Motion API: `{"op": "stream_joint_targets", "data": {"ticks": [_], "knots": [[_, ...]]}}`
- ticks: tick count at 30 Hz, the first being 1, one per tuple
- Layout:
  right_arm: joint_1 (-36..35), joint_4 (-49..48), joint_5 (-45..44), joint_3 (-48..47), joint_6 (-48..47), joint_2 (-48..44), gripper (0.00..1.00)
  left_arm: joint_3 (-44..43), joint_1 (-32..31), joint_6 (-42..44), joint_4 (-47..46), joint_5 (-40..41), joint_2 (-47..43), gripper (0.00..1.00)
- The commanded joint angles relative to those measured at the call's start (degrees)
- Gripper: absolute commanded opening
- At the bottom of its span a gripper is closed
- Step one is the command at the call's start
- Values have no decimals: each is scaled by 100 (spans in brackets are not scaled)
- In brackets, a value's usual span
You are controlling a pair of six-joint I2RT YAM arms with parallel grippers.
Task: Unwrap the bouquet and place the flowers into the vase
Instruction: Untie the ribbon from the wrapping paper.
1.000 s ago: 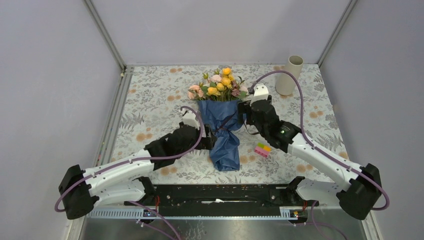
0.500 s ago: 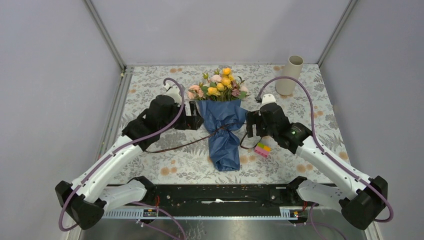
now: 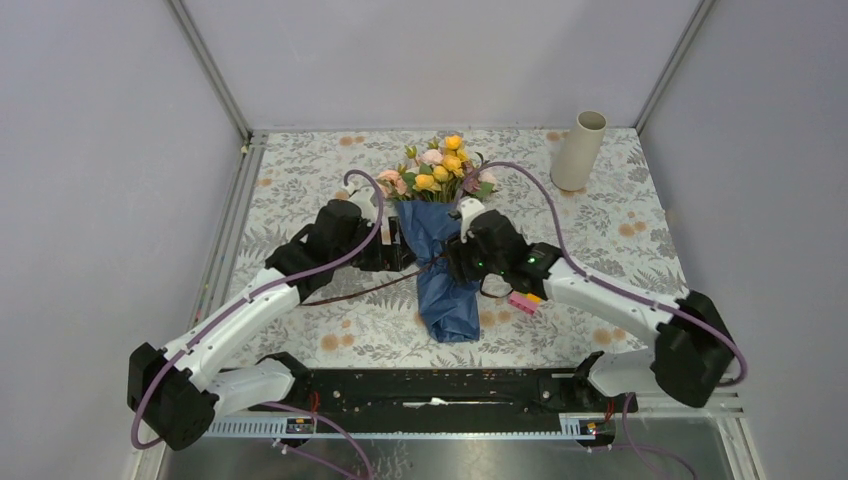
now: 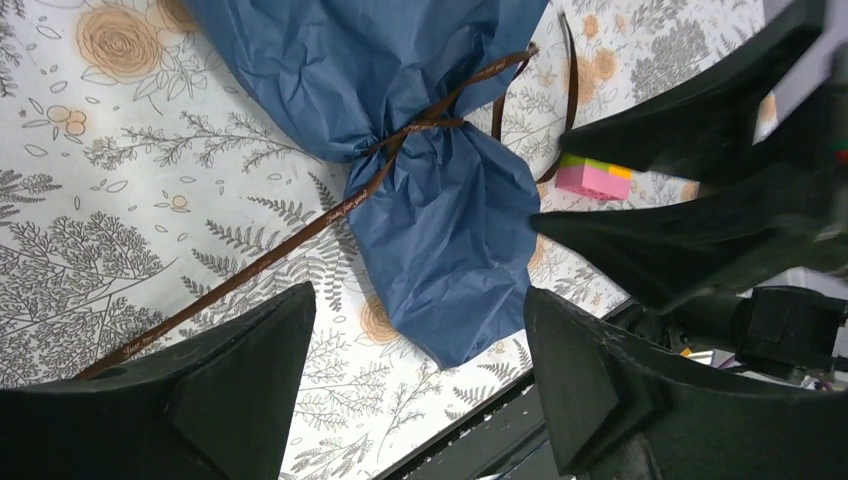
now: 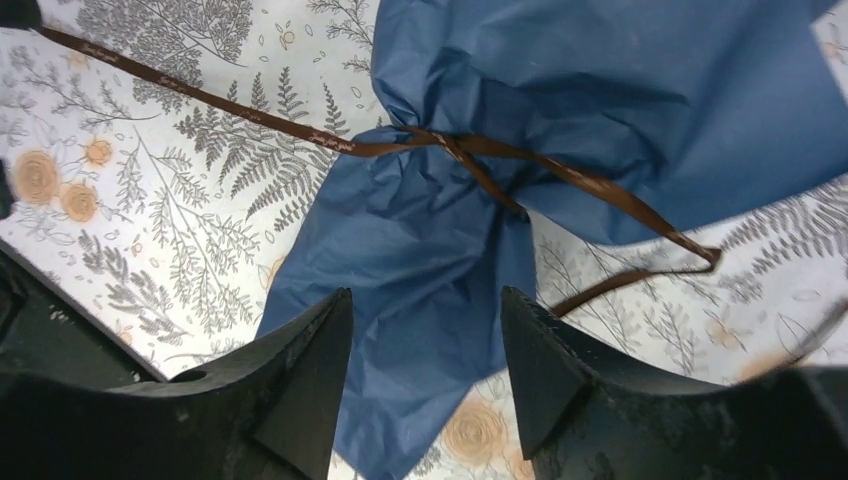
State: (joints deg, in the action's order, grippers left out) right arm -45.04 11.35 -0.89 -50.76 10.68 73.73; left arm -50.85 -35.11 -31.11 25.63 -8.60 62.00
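Some pale lettering printed along the dark brown ribbon [image 5: 440, 142], too small to read. Knotted round the waist of the bouquet [image 3: 445, 255], one long tail trailing over the table toward the left edge, a loose loop on the right side. Bouquet flat at mid-table: crinkled blue paper [image 4: 440, 230], flowers [image 3: 437, 170] toward the far edge, wrapped end toward the near edge. Vase [image 3: 578, 150] upright at the far right corner, well apart from the bouquet.

Left hand [image 4: 420, 295] spread wide just beside the left side of the paper, pinching nothing. Right hand [image 5: 425, 295] likewise spread, over the paper just below the knot; cannot tell whether touching. Pink, yellow and green toy brick [image 3: 522, 300] just right of the wrapped end, beside the right arm.

Bare cloth along the left edge, at the far left corner and down the right edge near the vase. Floral-print cloth [image 3: 300, 170] over the whole table, grey ferns and orange blooms. Plain grey walls [image 3: 100, 150] close on three sides. Black rail [image 3: 440, 385] along the near edge, by both arm bases.
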Motion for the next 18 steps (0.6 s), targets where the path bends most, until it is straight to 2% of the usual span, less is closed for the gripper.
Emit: {"op": "stream_joint_targets", "data": {"ticks": [1, 4, 10, 18], "knots": [[-310, -902, -505, -420, -361, 544, 60, -82, 167, -15, -411, -187, -152, 81], [-431, -1073, -870, -548, -491, 908, 53, -31, 285, 67, -276, -180, -193, 78], [-529, -1240, -1085, -723, -712, 1372, 50, 213, 441, -103, -427, -283, -303, 68], [-628, -947, -1342, -703, -770, 1540, 45, 268, 513, -235, -600, -359, -255, 67]]}}
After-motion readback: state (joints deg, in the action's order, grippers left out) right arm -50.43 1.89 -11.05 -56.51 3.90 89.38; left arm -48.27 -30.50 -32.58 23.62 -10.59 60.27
